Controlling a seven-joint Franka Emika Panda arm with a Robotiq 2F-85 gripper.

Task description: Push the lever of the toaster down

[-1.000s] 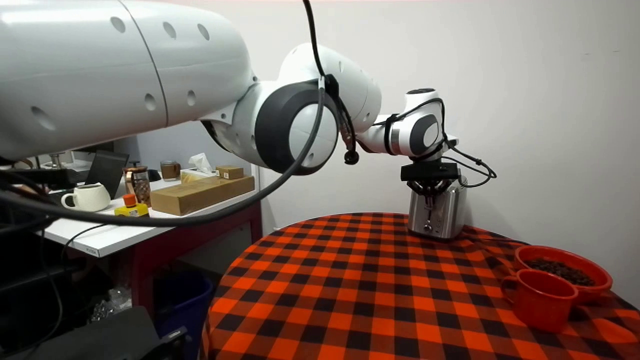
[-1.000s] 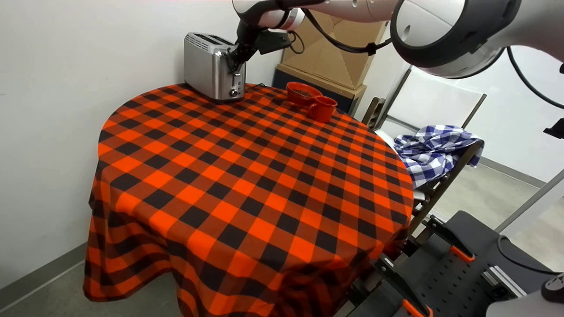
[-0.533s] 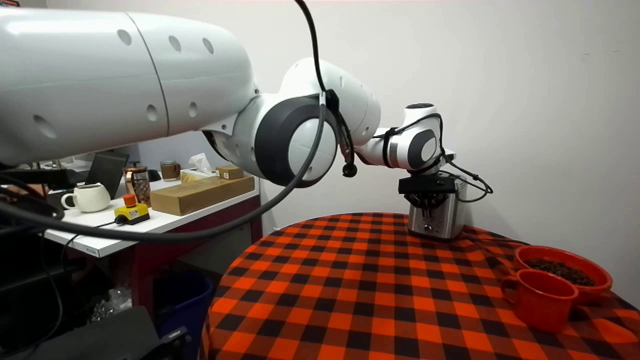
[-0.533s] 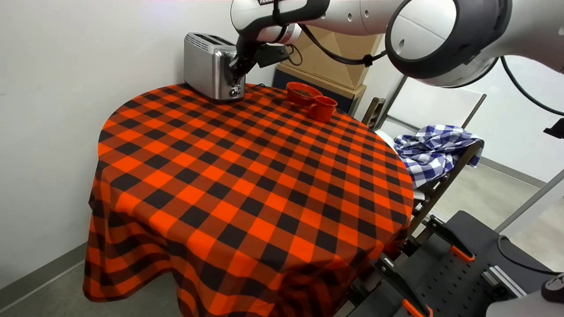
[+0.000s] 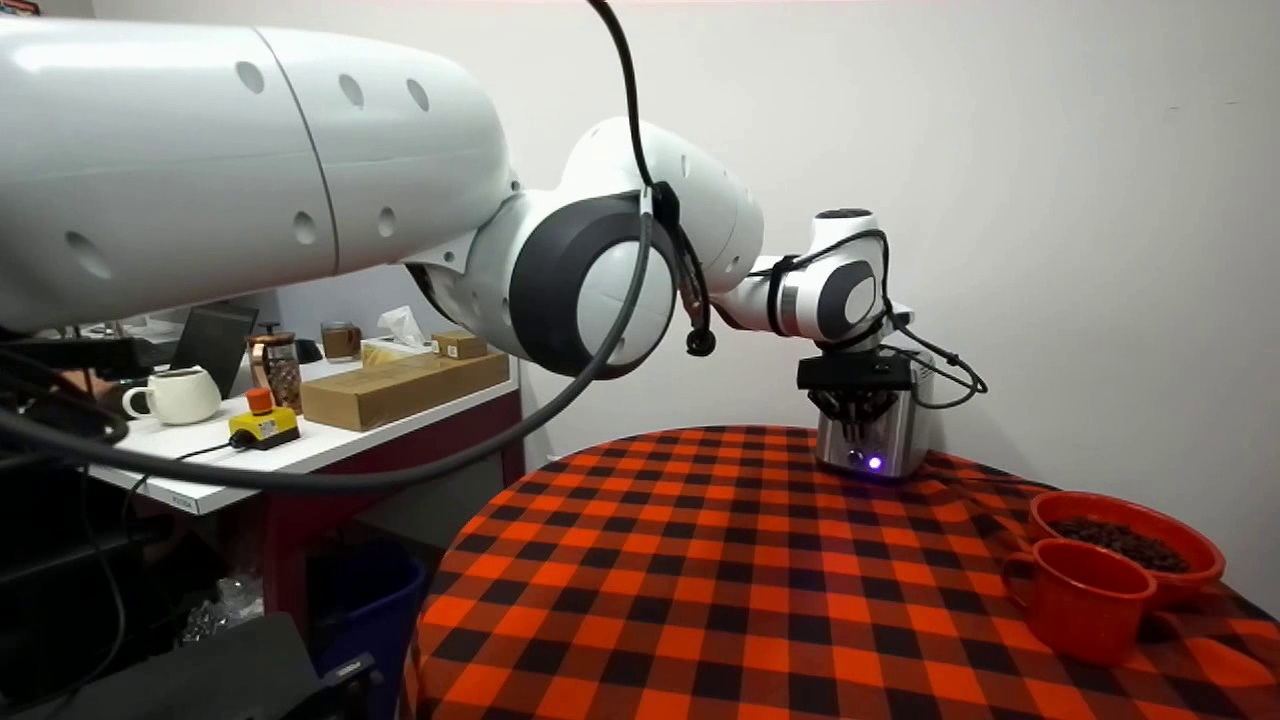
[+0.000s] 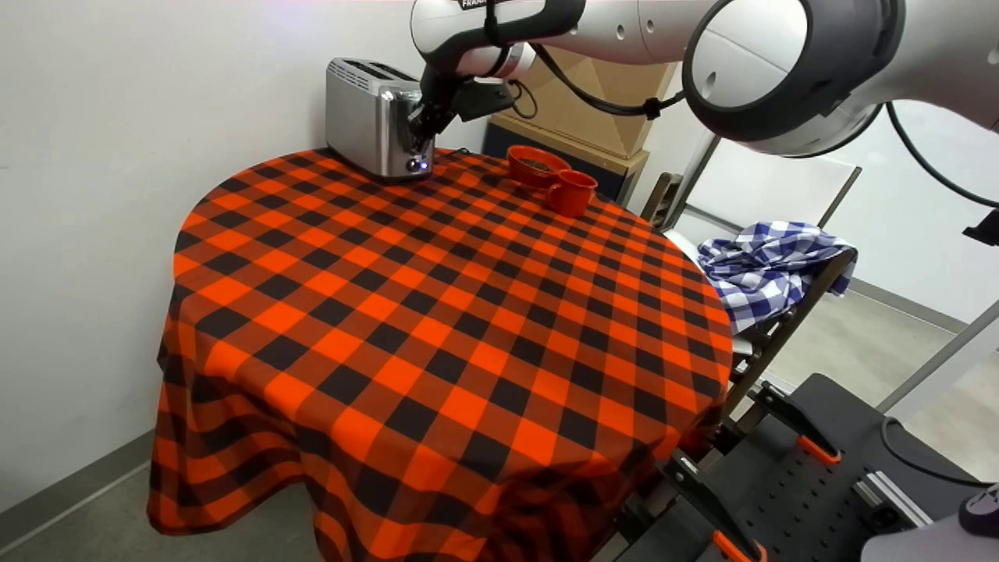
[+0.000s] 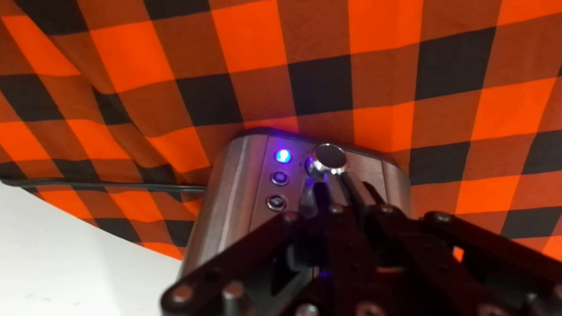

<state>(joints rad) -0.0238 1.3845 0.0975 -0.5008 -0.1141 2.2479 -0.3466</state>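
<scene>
The silver toaster stands on the checked table against the wall; it also shows in an exterior view and in the wrist view. My gripper is shut, with only a narrow dark slit between its fingers. It points down along the toaster's front panel, its tips just above the round knob. The gripper also shows low at the panel in both exterior views. The lever is mostly hidden behind the fingers. A blue light glows on the top of the button column.
A red mug and a red bowl of dark beans stand on the tablecloth to one side. The toaster's black cord runs along the cloth. The white wall is close behind the toaster.
My gripper has moved down the toaster's front panel over the last second, mostly in its first half. The blue light has come on since half a second ago. The toaster has not shifted.
</scene>
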